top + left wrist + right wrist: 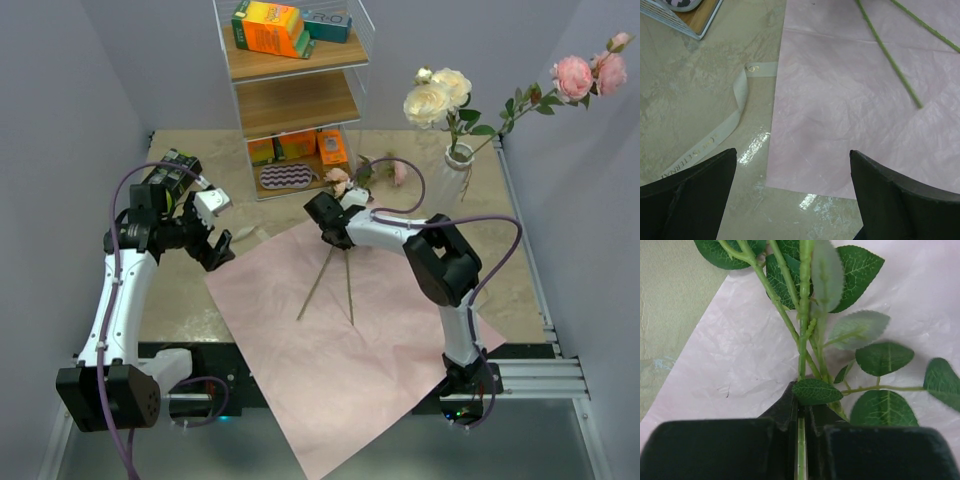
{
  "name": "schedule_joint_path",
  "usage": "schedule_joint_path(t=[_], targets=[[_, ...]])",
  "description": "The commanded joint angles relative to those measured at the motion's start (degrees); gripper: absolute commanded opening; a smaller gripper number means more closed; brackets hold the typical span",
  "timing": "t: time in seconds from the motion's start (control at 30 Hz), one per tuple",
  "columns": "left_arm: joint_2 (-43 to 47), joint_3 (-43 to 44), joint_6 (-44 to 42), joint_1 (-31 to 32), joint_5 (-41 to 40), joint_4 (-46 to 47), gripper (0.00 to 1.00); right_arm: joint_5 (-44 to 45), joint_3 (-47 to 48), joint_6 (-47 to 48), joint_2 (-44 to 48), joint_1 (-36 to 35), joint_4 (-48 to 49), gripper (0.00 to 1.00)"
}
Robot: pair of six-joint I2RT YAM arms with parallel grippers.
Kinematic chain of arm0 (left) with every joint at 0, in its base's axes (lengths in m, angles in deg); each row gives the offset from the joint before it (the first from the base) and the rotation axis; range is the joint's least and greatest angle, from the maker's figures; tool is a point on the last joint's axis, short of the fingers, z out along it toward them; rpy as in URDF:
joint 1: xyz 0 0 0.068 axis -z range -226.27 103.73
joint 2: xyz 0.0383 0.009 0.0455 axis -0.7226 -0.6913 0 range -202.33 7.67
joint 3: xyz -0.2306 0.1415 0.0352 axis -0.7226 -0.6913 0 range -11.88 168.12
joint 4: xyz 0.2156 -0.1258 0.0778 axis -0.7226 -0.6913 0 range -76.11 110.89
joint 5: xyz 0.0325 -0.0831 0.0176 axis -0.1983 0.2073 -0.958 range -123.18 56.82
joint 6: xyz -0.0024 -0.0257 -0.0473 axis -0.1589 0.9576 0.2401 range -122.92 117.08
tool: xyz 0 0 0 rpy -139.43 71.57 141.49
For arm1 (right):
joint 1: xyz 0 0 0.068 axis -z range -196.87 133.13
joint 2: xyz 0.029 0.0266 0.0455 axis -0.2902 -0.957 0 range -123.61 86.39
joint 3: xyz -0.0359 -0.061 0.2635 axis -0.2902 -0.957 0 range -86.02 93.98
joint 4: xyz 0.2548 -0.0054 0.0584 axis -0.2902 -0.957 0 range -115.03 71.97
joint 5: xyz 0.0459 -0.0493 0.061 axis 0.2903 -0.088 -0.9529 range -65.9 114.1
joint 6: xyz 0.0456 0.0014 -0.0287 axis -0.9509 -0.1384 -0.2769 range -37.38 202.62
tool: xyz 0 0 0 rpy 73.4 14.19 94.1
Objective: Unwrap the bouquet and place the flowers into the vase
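Note:
The bouquet is undone: its pink sheet [340, 350] [855, 110] lies spread flat on the table, and the cream ribbon [735, 115] [245, 235] lies loose beside it. Two flowers lie on the sheet, stems [322, 278] [890, 55] fanning toward me and pink blooms [340, 180] at the far end. My right gripper [340, 238] [801, 395] is shut on one green stem [801, 440] just below its leaves [816, 391]. The white vase [458, 175] stands back right and holds cream roses [437, 97] and pink roses [590, 72]. My left gripper [215, 250] [792, 170] hovers open over the sheet's left corner.
A wire-and-wood shelf unit [295, 100] with boxes stands at the back centre, and its corner [685, 15] shows in the left wrist view. A striped item [287, 176] lies on its bottom shelf. Grey walls close in both sides. A metal rail [530, 260] runs along the table's right edge.

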Motion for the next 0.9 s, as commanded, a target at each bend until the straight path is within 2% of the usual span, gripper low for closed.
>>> schedule_joint_path(t=[0.0, 0.3, 0.47, 0.6, 0.8, 0.87], targets=[[0.95, -0.18, -1.36, -0.58, 0.2, 0.14, 0.99, 4.04, -2.59, -0.12, 4.48, -1.2, 2.4, 0.0], [2.71, 0.35, -1.18, -0.59, 0.02, -1.18, 0.99, 14.23, -3.38, 3.4, 15.46, -7.44, -0.49, 0.0], [3.68, 0.44, -1.1, -0.67, 0.11, -1.79, 0.99, 18.72, -6.98, 4.1, 24.42, -14.73, -1.21, 0.0], [4.21, 0.87, -1.1, -0.67, 0.81, -2.67, 0.99, 20.83, -8.48, 13.12, 28.21, -21.49, 0.73, 0.0], [4.82, 1.23, -0.57, -0.58, 2.12, -2.85, 0.99, 30.5, -4.63, 29.9, 30.14, -34.76, 2.93, 0.0], [4.82, 1.23, -0.31, -0.58, 2.3, -2.76, 0.99, 33.39, -3.65, 36.32, 32.51, -36.62, 7.98, 0.0]])
